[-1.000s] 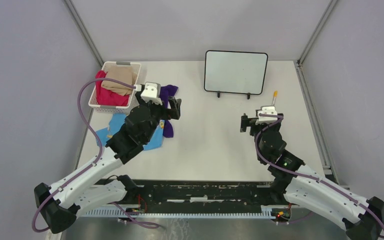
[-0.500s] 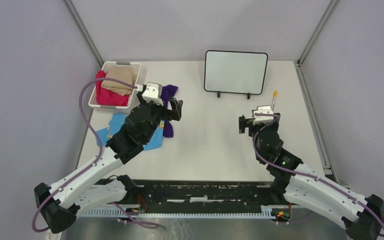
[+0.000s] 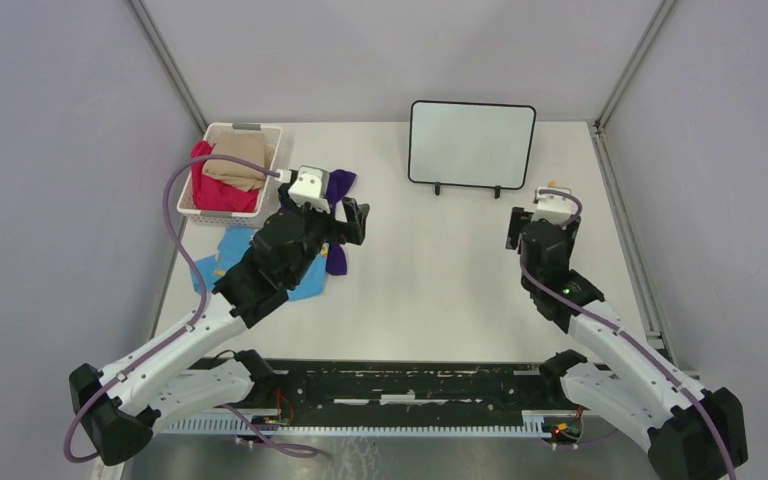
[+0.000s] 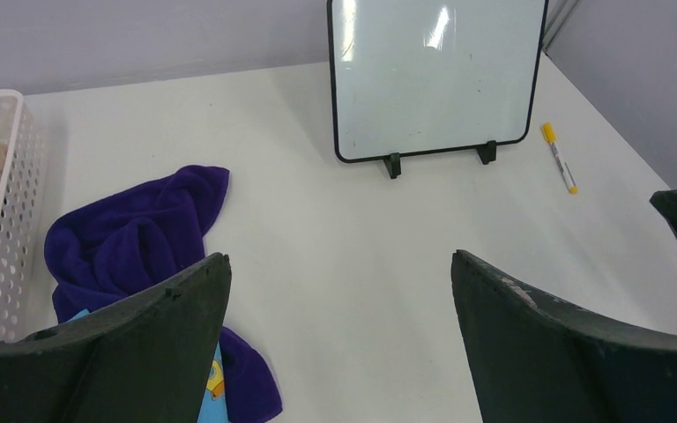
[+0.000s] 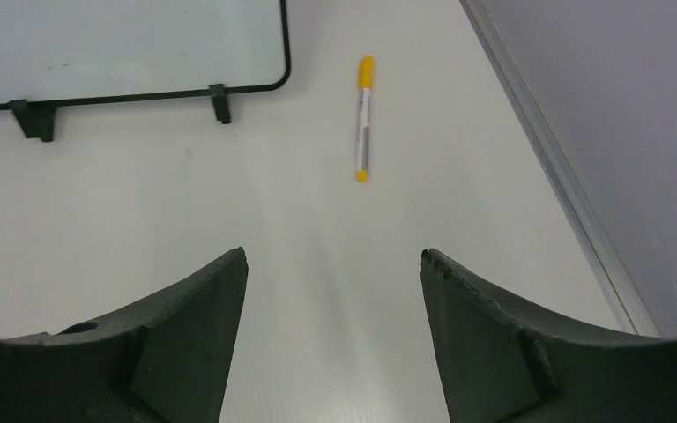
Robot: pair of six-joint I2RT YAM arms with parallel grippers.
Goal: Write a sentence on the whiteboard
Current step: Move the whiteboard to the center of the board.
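Note:
The whiteboard stands upright on two black feet at the back of the table, and its face is blank, so no sentence shows on it. In the right wrist view only the board's lower edge appears. A marker with a yellow cap and a white barrel lies flat on the table to the right of the board. My right gripper hovers just short of the marker, open and empty, and its wrist covers the marker from above. My left gripper is wide open and empty over mid-table.
A white basket with red and beige cloth sits at the back left. A purple cloth and a blue cloth lie beside the left arm. A metal rail runs along the table's right edge, close to the marker.
My right arm has swung right and forward toward the marker, and its jaws have narrowed slightly. The left arm has stayed put.

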